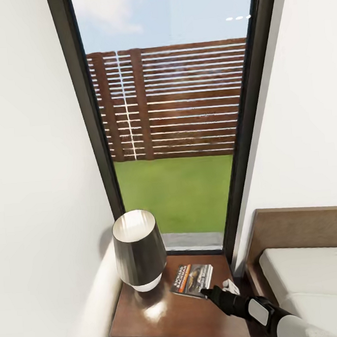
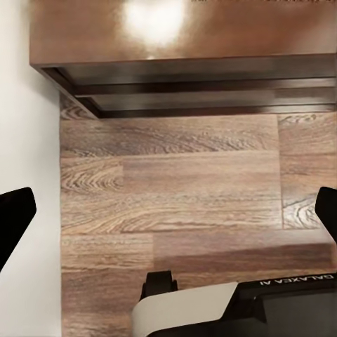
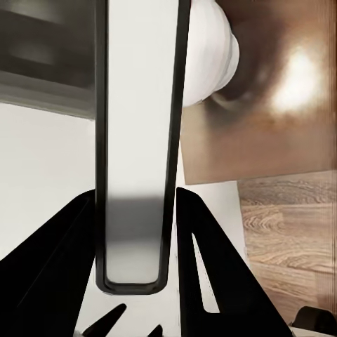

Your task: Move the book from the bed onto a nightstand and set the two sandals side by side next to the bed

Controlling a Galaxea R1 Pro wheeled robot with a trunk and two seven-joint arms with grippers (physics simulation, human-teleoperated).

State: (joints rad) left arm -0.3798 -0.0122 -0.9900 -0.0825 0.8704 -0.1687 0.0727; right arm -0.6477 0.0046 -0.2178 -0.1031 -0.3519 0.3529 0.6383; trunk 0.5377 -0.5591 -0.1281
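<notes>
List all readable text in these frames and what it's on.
"GALAXEA AI", seen upside down, on the robot's dark body panel in the left wrist view.
The book on the nightstand has white lettering on an orange band along its cover, too small and blurred to read.
Beside the band, the cover also reads "RICHARD BACHMAN" in white letters.
</notes>
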